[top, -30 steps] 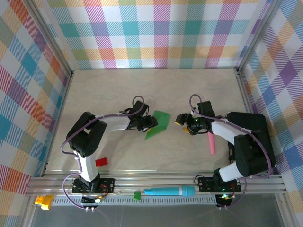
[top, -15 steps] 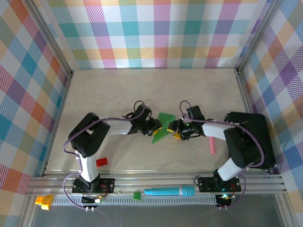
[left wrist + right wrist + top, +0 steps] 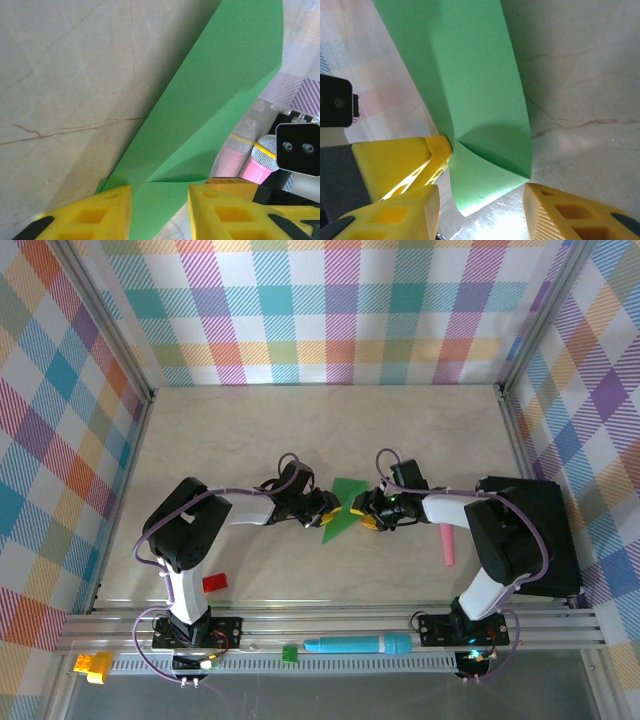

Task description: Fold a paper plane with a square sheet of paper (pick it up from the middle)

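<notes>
The square sheet of paper (image 3: 345, 491), creased into a narrower green shape, sits mid-table between both arms, just off the table (image 3: 300, 430) as far as I can judge from above. On my left wrist feed the paper (image 3: 215, 100) runs down between the yellow fingers (image 3: 100, 210). The left gripper (image 3: 325, 508) stands narrow but open around the sheet's lower end. The right gripper (image 3: 362, 512) meets it from the opposite side. There the jaws stand apart around the sheet's curled corner (image 3: 485, 165), with one finger (image 3: 405, 160) against the fold. A pink microphone (image 3: 447, 543) lies further right.
</notes>
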You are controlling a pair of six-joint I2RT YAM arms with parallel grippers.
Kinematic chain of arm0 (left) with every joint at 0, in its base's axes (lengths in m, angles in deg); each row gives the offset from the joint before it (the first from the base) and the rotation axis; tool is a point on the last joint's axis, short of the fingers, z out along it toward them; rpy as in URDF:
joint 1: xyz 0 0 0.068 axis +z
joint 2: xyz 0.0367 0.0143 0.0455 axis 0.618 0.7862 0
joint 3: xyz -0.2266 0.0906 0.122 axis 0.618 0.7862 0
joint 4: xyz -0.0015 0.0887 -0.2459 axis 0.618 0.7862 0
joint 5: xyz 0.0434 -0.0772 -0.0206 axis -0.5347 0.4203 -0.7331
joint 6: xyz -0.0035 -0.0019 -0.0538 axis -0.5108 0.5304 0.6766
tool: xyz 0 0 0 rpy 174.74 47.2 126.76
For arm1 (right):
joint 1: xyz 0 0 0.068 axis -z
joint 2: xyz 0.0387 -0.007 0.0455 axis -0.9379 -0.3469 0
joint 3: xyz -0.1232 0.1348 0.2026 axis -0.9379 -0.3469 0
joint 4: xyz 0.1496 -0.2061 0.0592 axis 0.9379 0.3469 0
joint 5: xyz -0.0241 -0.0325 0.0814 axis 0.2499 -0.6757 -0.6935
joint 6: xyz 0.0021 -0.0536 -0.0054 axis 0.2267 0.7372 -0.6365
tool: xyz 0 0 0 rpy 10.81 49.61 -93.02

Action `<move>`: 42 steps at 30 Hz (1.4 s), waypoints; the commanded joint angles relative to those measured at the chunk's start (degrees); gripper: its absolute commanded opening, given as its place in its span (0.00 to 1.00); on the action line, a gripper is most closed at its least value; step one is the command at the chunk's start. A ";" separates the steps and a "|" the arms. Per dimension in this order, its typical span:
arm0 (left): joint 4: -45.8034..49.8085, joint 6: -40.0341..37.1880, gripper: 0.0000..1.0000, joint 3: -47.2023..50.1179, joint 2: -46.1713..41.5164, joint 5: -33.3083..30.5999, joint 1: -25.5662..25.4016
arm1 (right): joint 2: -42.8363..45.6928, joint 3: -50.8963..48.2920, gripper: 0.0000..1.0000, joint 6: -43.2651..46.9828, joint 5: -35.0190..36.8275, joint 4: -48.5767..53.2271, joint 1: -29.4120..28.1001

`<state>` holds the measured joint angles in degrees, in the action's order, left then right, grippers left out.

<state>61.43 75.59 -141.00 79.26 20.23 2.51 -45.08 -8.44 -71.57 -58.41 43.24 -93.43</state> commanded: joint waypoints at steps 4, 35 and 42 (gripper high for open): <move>4.48 0.38 0.35 2.38 1.70 -1.26 2.07 | -1.28 1.48 0.46 1.19 -1.13 -2.13 -0.09; 2.12 -6.17 0.38 0.01 -1.14 4.63 3.58 | -1.99 3.22 0.06 6.85 -5.29 -1.59 0.43; -4.38 -11.76 0.46 3.84 -9.56 1.68 3.11 | 0.30 1.54 0.00 1.92 -2.73 -3.83 0.43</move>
<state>59.61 68.25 -138.66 74.19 23.96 5.37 -47.09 -6.50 -67.07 -62.23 40.38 -93.25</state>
